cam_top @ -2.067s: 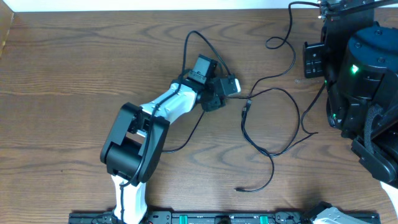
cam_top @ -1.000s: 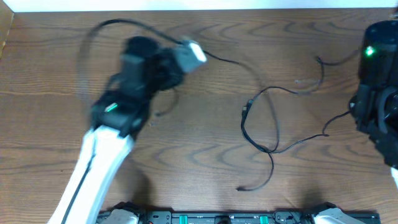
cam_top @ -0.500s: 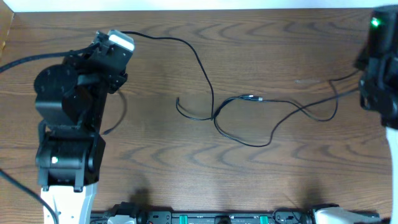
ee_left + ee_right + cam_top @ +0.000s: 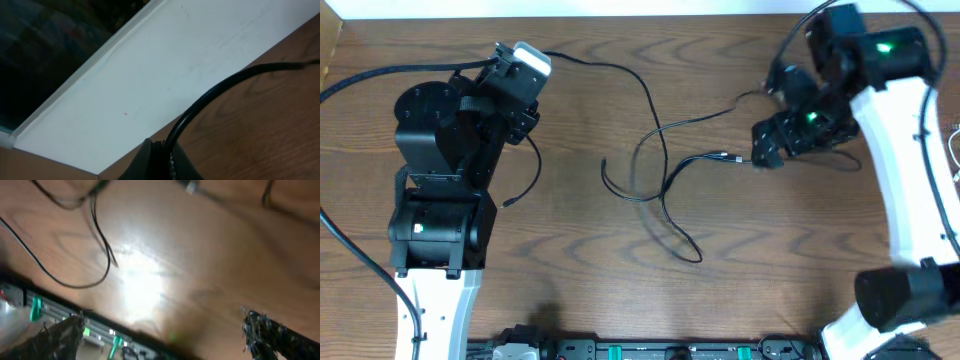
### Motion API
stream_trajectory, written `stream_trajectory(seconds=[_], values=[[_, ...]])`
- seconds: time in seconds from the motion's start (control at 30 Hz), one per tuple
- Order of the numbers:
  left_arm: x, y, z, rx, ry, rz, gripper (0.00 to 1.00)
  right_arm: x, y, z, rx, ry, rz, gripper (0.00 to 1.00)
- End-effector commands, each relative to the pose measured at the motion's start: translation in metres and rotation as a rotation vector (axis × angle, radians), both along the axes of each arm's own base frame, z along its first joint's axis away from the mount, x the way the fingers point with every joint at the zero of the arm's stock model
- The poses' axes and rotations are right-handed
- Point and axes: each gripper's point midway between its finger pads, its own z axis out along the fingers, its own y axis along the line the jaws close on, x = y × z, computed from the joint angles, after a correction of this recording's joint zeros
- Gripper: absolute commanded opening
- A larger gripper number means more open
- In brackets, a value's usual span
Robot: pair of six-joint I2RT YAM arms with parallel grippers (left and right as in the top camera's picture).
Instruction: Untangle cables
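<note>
clamping one black cable in l gripper jaws; r gripper jaws wide apart, empty. other cables lie crossed just beside r jaws. est. progress: one strand drawn out, crossings left.

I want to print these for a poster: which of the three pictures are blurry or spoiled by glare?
Overhead view: evenly lit and mostly sharp; the right arm and gripper are blurred, and the black cable looks faintly doubled mid-table. Left wrist view: that cable sits too near the lens and comes out soft. Right wrist view: smeared throughout, with a white glare patch on the table.
</note>
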Motion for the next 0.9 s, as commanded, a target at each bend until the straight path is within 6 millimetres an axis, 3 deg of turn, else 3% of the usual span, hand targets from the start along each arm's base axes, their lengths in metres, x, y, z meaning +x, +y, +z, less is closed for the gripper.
stream_trajectory(seconds=[0.0, 0.1, 0.2, 0.4, 0.53, 0.67, 0.87], values=[[0.000, -0.001, 0.003, -0.026, -0.003, -0.003, 0.07, 0.000, -0.012, -0.020, -0.088, 0.058, -0.071, 0.99], [0.001, -0.001, 0.000, -0.026, 0.005, -0.003, 0.08, 0.004, -0.014, -0.043, -0.131, 0.088, -0.266, 0.99], [0.005, -0.001, -0.006, -0.025, 0.023, -0.003, 0.07, 0.018, 0.001, -0.070, -0.124, 0.064, -0.457, 0.99], [0.012, -0.002, -0.018, -0.023, 0.061, -0.002, 0.07, 0.061, 0.059, -0.121, 0.034, -0.091, -0.699, 0.99], [0.012, -0.002, -0.018, -0.023, 0.061, -0.002, 0.07, 0.082, 0.090, -0.144, 0.139, -0.213, -0.754, 0.99], [0.012, -0.002, -0.020, -0.022, 0.068, -0.002, 0.07, 0.083, 0.093, -0.163, 0.138, -0.280, -0.789, 0.98], [0.012, -0.002, -0.020, -0.022, 0.069, -0.003, 0.08, 0.072, 0.070, -0.183, 0.047, -0.297, -0.875, 0.94]])
